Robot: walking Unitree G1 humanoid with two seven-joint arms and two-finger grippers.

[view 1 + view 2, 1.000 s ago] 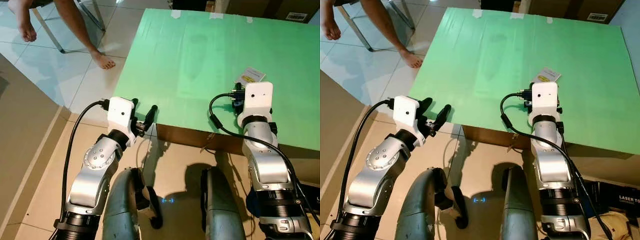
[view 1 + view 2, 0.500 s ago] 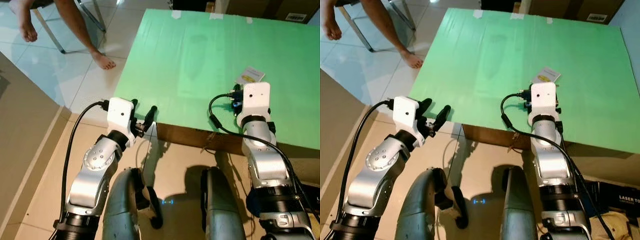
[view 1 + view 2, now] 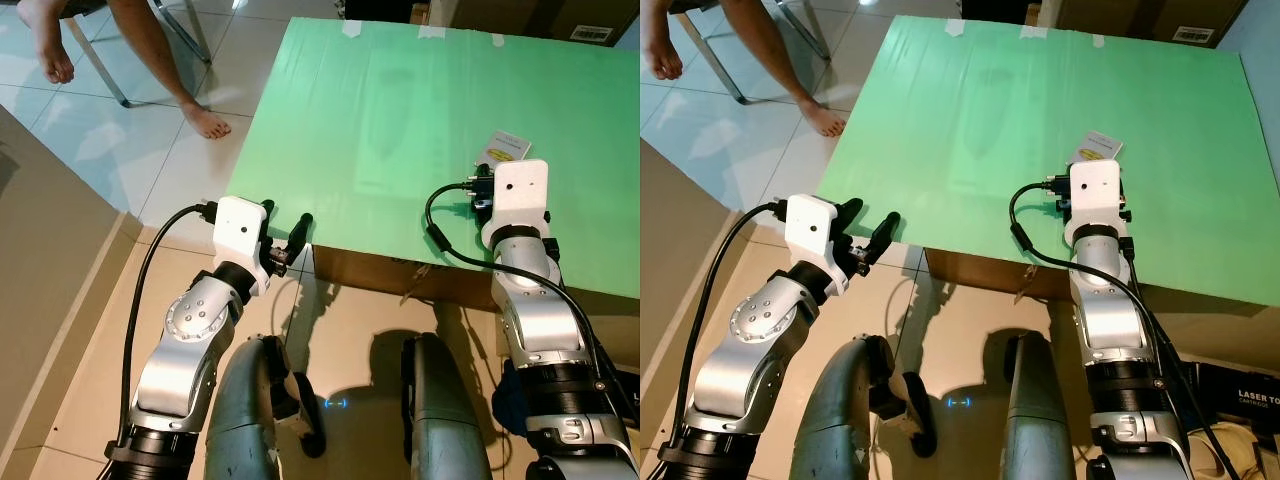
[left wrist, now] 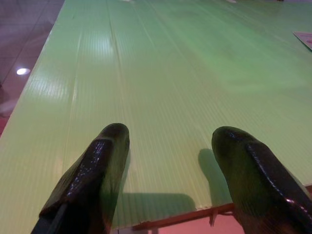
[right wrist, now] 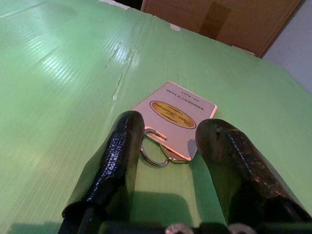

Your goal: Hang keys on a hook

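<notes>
A white key tag (image 3: pixel 507 146) with a yellow oval label lies flat on the green table (image 3: pixel 380 110), near its right side. In the right wrist view the tag (image 5: pixel 178 114) has a metal ring (image 5: pixel 155 157) at its near end. My right gripper (image 5: pixel 171 126) is open just above the table. Its two black fingers (image 5: pixel 119 156) straddle the ring and the tag's near edge, gripping nothing. From the head, the right wrist (image 3: pixel 522 190) covers the spot just in front of the tag. My left gripper (image 3: pixel 288 214) is open and holds nothing at the table's near left corner.
A person's bare legs and feet (image 3: pixel 205 120) and a chair leg stand on the tiled floor at the far left. Cardboard boxes (image 3: pixel 590 25) line the table's far edge. A dark box (image 3: pixel 1240 395) lies on the floor at the right. My own legs are below the table's near edge (image 3: pixel 400 270).
My right wrist has shifted slightly to the right and a little nearer the tag. The left arm has stayed at the table corner.
</notes>
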